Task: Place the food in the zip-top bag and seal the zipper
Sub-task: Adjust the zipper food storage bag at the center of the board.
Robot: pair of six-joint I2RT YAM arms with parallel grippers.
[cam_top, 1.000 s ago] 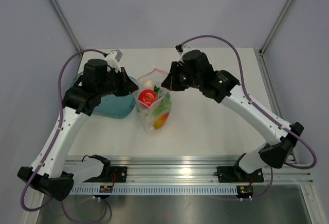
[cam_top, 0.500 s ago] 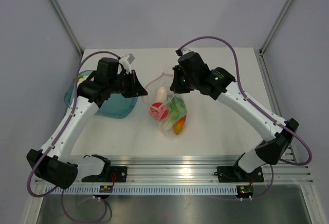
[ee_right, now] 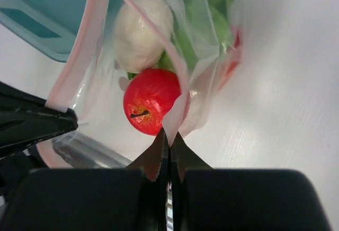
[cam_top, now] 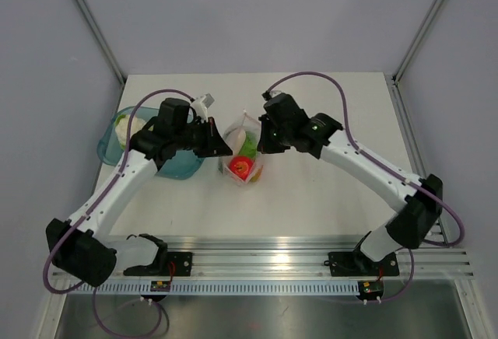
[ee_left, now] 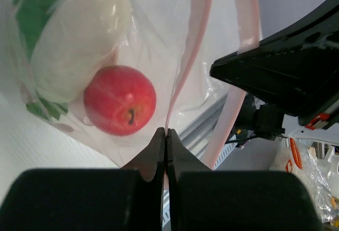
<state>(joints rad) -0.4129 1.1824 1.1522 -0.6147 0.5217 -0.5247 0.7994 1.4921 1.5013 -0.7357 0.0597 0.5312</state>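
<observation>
The zip-top bag (cam_top: 247, 133) hangs between my two grippers above the table. Inside it lie a red apple (ee_left: 120, 99), a whitish piece (ee_left: 79, 40) and green leafy pieces (ee_right: 206, 8). My left gripper (ee_left: 167, 131) is shut on the pink zipper (ee_left: 195, 35) at the bag's left side. My right gripper (ee_right: 169, 131) is shut on the zipper edge at the opposite side. The bag's mouth gapes between the two strips. In the top view the left gripper (cam_top: 228, 150) and right gripper (cam_top: 260, 146) stand close together with the apple (cam_top: 241, 168) low in the bag.
A teal translucent bowl (cam_top: 179, 166) stands left of the bag under the left arm, with a whitish piece (cam_top: 123, 125) in it. The bowl's rim (ee_right: 47, 14) shows just left of the bag. An aluminium rail runs along the table's near edge.
Both arms have moved with the bag held between them: it swung right, then back toward the middle. The grippers now stand closer together and the bag hangs more bunched.
</observation>
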